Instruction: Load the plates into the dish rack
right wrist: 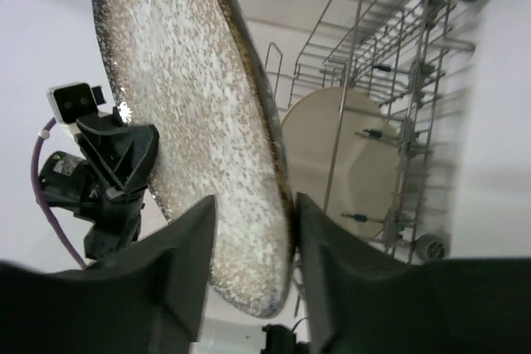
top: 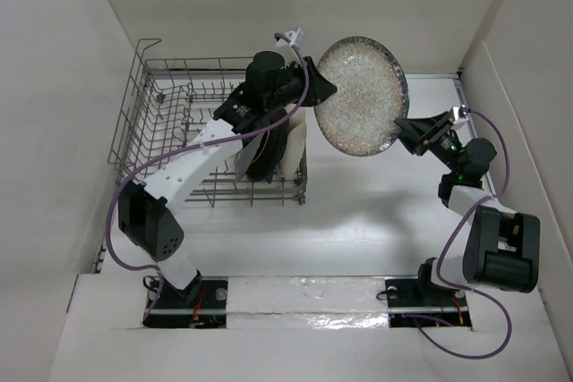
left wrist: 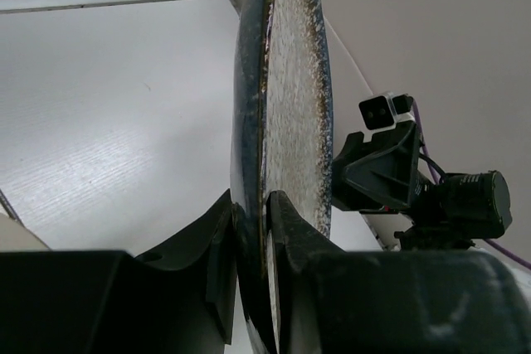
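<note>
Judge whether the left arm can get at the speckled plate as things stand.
Probably yes. The left hand straddles the rim of the speckled plate, a finger on each face, and the right hand sits at the opposite edge, out of its way.

White walls (top: 269, 6) enclose a plain white table (top: 358, 230).

No writing, number, brand or sign can be read in any of the three views. The speckled plate (top: 360, 96) shows only flecks of glaze on its face. The white camera block (left wrist: 384, 111), at about three o'clock in the left wrist view, has a plain face with a dark lens. Any marking on it is too small to tell.
</note>
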Tool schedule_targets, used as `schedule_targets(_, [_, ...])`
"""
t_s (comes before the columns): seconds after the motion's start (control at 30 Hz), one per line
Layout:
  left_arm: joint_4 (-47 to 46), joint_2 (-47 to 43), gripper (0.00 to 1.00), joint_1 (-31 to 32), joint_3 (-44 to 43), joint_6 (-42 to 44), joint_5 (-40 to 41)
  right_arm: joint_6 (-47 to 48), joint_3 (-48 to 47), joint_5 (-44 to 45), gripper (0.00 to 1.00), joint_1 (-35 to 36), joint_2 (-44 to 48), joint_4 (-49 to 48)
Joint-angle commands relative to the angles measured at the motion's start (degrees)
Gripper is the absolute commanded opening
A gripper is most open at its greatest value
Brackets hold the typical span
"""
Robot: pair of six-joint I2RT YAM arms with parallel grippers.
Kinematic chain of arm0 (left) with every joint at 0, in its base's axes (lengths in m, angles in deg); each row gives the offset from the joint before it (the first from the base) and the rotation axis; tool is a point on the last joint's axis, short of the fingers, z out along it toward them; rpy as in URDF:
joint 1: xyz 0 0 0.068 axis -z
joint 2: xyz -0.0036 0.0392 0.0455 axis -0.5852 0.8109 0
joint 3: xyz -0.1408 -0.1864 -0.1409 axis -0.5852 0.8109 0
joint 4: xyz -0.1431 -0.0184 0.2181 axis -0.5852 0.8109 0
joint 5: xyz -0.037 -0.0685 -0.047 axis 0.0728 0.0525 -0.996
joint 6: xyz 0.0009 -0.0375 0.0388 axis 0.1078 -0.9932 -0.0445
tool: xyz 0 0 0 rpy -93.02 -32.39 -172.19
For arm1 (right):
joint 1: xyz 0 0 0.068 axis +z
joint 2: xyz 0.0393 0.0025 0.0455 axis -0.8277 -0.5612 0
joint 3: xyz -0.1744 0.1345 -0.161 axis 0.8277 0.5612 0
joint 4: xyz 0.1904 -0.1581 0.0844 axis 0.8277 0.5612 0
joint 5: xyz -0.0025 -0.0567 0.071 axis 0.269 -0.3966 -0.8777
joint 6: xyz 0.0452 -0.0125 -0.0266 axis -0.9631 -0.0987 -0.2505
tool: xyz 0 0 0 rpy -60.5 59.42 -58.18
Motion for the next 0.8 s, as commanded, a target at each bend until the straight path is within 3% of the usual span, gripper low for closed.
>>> schedule_targets(0.0, [-5.38, -6.18, 0.0, 0.45, -0.02, 4.93, 1.27, -0.07, -4.96, -0.37, 0.55, 1.43, 2.81, -6.65])
schedule_targets(0.07, [-3.37, -8.82, 0.0, -0.07, -1.25, 5.9, 3.64, 1.51, -4.96, 0.16, 0.69, 1.96, 3.68, -4.88])
schedule_targets(0.17, [-0.2, -12.59, 0.0, -1.56, -3.96, 8.27, 7.42, 4.76, -5.4, 0.33, 0.76, 2.56, 5.97, -0.4])
schedule_targets(0.27, [4.2, -16.37, 0.0, -5.69, -6.43, 9.16, 9.0, 10.73, -5.93, 1.64, 0.77, 4.14, 9.3, 6.89])
schedule_targets(0.3, [5.17, -17.17, 0.0, -7.18, -7.22, 9.07, 8.75, 12.92, -6.28, 2.26, 0.77, 4.67, 10.36, 13.35])
schedule_targets(0.43, [11.67, -19.45, 0.0, -16.76, -14.69, 8.63, 7.34, 24.43, -6.9, 5.6, 0.79, 6.53, 14.93, 25.53])
schedule_targets(0.57, [20.28, -21.65, 0.0, -21.17, -20.14, 12.4, 13.47, 25.78, -5.06, 5.0, 0.79, 7.57, 16.87, 26.25])
schedule_targets(0.77, [24.59, -27.98, 0.0, -21.87, -14.02, 16.8, 27.27, 27.0, -4.44, 4.9, 0.79, 10.13, 17.48, 26.42])
